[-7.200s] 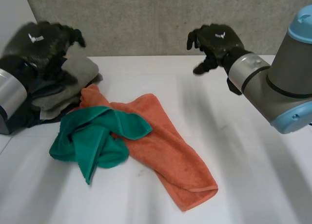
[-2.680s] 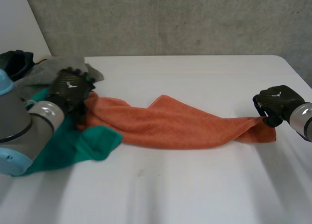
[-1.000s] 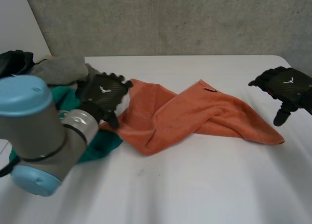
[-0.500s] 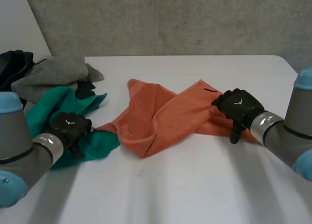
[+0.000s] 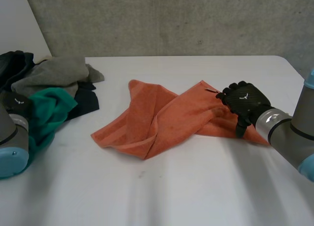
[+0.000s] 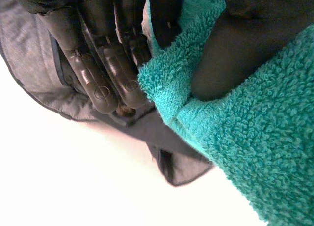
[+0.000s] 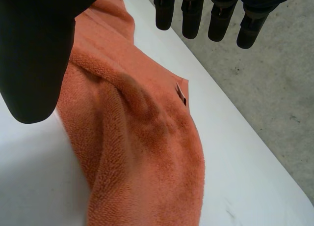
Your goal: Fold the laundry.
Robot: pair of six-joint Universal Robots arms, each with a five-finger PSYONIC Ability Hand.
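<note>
An orange towel (image 5: 162, 118) lies crumpled across the middle of the white table (image 5: 196, 196). My right hand (image 5: 244, 104) hovers over its right end near a small tag, fingers (image 7: 218, 17) straight and the thumb spread, with the orange towel (image 7: 142, 157) under the palm. At the table's left edge my left hand (image 5: 17, 104) is shut on a green towel (image 5: 49, 113). There the curled fingers (image 6: 98, 73) pinch the green towel (image 6: 245, 132) against the thumb.
A grey garment (image 5: 56, 72) and darker clothes (image 5: 86, 99) are piled at the back left, just beyond the green towel. A dark grey cloth (image 6: 46, 83) lies under my left hand. A concrete wall stands behind the table.
My left hand closed on the green towel and dragged it left, off the orange towel. My right hand came in from the right to the orange towel's right end.
</note>
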